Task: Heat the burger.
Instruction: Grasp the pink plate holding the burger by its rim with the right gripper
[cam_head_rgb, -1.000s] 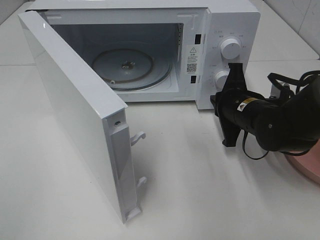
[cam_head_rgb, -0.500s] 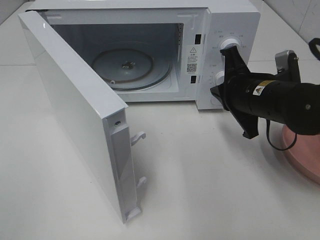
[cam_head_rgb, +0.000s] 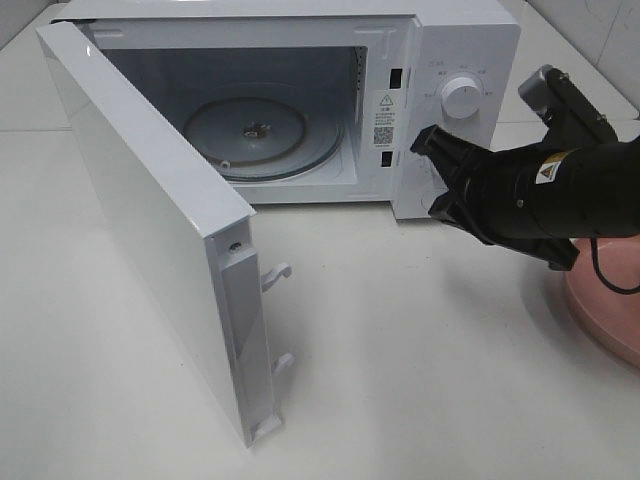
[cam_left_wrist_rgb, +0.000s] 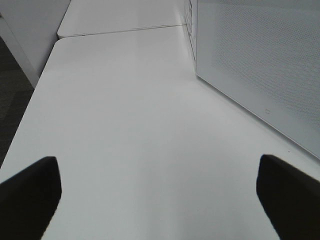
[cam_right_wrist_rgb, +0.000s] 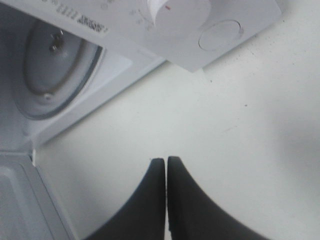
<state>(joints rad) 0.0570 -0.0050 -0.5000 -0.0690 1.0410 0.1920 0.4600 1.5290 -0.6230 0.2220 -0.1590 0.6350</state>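
Note:
The burger is out of view in every frame. The white microwave (cam_head_rgb: 470, 40) stands at the back with its door (cam_head_rgb: 150, 220) swung wide open to the left. Its glass turntable (cam_head_rgb: 250, 135) is bare. My right gripper (cam_head_rgb: 432, 178) hovers shut and empty just in front of the microwave's control panel, level with the lower knob. In the right wrist view its fingertips (cam_right_wrist_rgb: 159, 167) are pressed together above the table, with the turntable (cam_right_wrist_rgb: 55, 65) and a knob (cam_right_wrist_rgb: 180, 10) beyond. My left gripper (cam_left_wrist_rgb: 160, 200) is open above bare table beside the microwave's perforated side (cam_left_wrist_rgb: 260, 60).
A flat pink plate (cam_head_rgb: 610, 310) lies at the right edge of the table, partly under my right arm. The open door's latch hooks (cam_head_rgb: 278, 272) stick out toward the table's middle. The upper knob (cam_head_rgb: 461, 97) shows above my right gripper.
My right arm has swung down and slightly to the left, turning as it went, so the upper knob and more of the pink plate now show. The gripper stayed shut. The microwave has not moved.

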